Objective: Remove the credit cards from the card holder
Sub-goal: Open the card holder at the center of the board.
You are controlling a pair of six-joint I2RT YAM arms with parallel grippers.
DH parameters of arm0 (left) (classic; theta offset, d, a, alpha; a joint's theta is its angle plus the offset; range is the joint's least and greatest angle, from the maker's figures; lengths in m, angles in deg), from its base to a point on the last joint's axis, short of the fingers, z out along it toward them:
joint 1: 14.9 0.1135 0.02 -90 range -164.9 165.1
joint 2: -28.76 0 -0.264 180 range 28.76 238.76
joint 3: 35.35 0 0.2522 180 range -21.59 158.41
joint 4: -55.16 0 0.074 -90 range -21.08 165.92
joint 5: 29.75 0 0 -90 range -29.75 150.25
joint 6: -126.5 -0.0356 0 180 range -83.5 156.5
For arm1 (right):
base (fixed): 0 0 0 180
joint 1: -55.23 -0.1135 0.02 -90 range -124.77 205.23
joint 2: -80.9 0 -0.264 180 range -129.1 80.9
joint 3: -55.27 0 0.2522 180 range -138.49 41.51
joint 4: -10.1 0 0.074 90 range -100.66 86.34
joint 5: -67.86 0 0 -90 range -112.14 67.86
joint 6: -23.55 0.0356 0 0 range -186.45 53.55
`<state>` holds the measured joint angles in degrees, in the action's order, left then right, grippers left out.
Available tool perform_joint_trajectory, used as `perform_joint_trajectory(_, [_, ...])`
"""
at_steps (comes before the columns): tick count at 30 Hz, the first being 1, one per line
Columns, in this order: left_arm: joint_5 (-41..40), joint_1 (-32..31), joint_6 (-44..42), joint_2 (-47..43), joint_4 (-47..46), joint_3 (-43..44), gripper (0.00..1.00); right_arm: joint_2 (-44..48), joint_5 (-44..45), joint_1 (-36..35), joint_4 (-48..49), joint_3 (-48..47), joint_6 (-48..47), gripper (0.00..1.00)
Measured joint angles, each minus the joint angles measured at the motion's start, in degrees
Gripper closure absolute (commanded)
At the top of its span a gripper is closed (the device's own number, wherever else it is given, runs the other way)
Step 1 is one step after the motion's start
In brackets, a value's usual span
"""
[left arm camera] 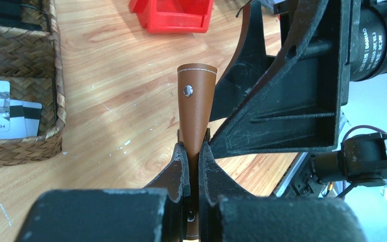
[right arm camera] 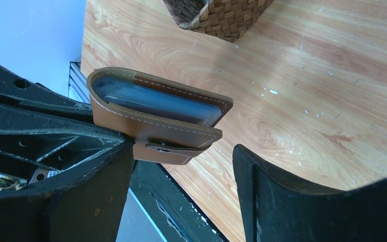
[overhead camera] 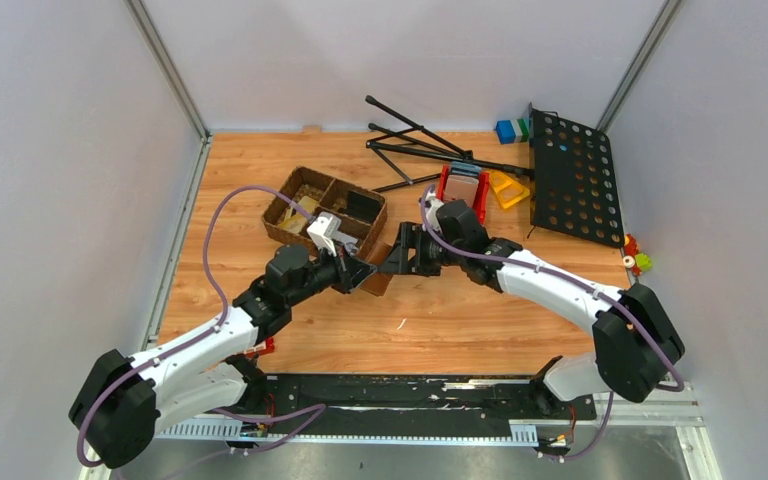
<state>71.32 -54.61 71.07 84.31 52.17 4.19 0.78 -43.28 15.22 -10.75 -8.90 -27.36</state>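
My left gripper (overhead camera: 360, 272) is shut on the brown card holder (overhead camera: 377, 282) and holds it above the table's middle. In the left wrist view its fingers (left arm camera: 179, 166) pinch the holder's brown tab (left arm camera: 196, 101), which sticks up on edge. In the right wrist view the card holder (right arm camera: 156, 126) shows a pale grey sleeve (right arm camera: 151, 100) inside. My right gripper (right arm camera: 181, 191) is open and empty, with the holder just ahead of its jaws, close to its left finger (right arm camera: 95, 196). It also shows in the top view (overhead camera: 392, 258). A few grey-white cards (left arm camera: 2, 118) lie in the wicker basket (left arm camera: 55, 101).
The wicker basket (overhead camera: 290, 225) stands behind the left gripper. A red bin (overhead camera: 452, 178) holds a pinkish slab at the back. A black tripod (overhead camera: 420, 150), a perforated black panel (overhead camera: 570, 175), a yellow piece (overhead camera: 507, 187) and small blocks (overhead camera: 510, 128) lie at the back right.
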Motion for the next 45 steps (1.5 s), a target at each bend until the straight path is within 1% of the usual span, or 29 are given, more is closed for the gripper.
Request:
perform_joint_trajectory(3, [0.3,0.1,0.0,0.0,-0.3,-0.8,1.00,-1.7,0.9,0.0,-1.9,-1.4,0.3,0.36])
perform_joint_trajectory(9, [-1.0,0.0,-1.0,-0.3,0.4,-1.3,1.00,-3.9,3.1,-0.5,-7.0,-4.2,0.9,0.37])
perform_joint_trajectory(12, [-1.9,0.0,-1.8,-0.4,0.9,-1.3,1.00,-4.9,3.7,-0.7,-7.4,-4.8,1.7,0.38])
perform_joint_trajectory(17, [-3.8,-0.4,-3.7,-0.4,2.9,-1.3,1.00,-7.0,3.6,-1.0,-7.3,-4.9,3.2,0.45])
perform_joint_trajectory(20, [-4.7,-0.6,-5.3,-0.4,3.7,-1.0,1.00,-7.0,4.5,-1.2,-7.6,-4.9,3.1,0.46])
perform_joint_trajectory(23, [-5.3,-0.6,-6.3,-0.4,3.7,1.0,1.00,-7.1,9.3,-0.8,-11.1,-4.2,1.9,0.47])
perform_joint_trajectory(24, [-5.4,-0.6,-6.6,-0.5,3.4,2.1,1.00,-7.3,10.9,-0.5,-12.8,-3.7,1.3,0.49])
perform_joint_trajectory(26, [-5.5,-0.6,-6.9,-0.6,2.2,3.6,1.00,-7.5,12.8,0.0,-14.8,-3.2,0.3,0.55])
perform_joint_trajectory(28, [-5.4,-0.6,-7.0,-0.7,1.1,4.3,1.00,-7.5,13.8,0.5,-16.4,-2.6,-0.9,0.55])
perform_joint_trajectory(32, [-5.4,-0.6,-6.6,-0.6,0.8,4.4,1.00,-4.1,12.8,1.4,-15.1,1.6,-3.6,0.49])
perform_joint_trajectory(34, [-5.4,-0.6,-6.0,-0.3,0.9,4.4,1.00,0.4,11.8,1.5,-13.4,4.9,-4.5,0.41])
perform_joint_trajectory(35, [-5.4,-0.6,-5.5,0.0,1.0,4.4,1.00,3.2,11.1,1.5,-12.1,6.5,-4.9,0.34])
perform_joint_trajectory(36, [-5.4,-0.6,-4.9,0.1,1.2,4.4,1.00,5.6,10.6,1.5,-10.9,7.8,-5.2,0.25])
perform_joint_trajectory(37, [-5.4,-0.6,-4.3,0.3,1.5,4.4,1.00,8.4,10.0,1.5,-8.7,9.4,-5.6,0.20])
perform_joint_trajectory(39, [-5.1,-0.6,-3.0,0.5,1.7,4.4,1.00,13.2,8.7,1.5,-4.4,12.3,-5.9,0.12])
perform_joint_trajectory(42, [-4.2,-0.6,-1.0,0.7,1.6,4.4,1.00,17.6,6.2,1.5,2.1,15.3,-5.9,0.07])
perform_joint_trajectory(45, [-2.5,-0.6,1.0,1.3,1.1,4.4,1.00,17.7,4.3,1.5,6.5,15.7,-5.3,0.06])
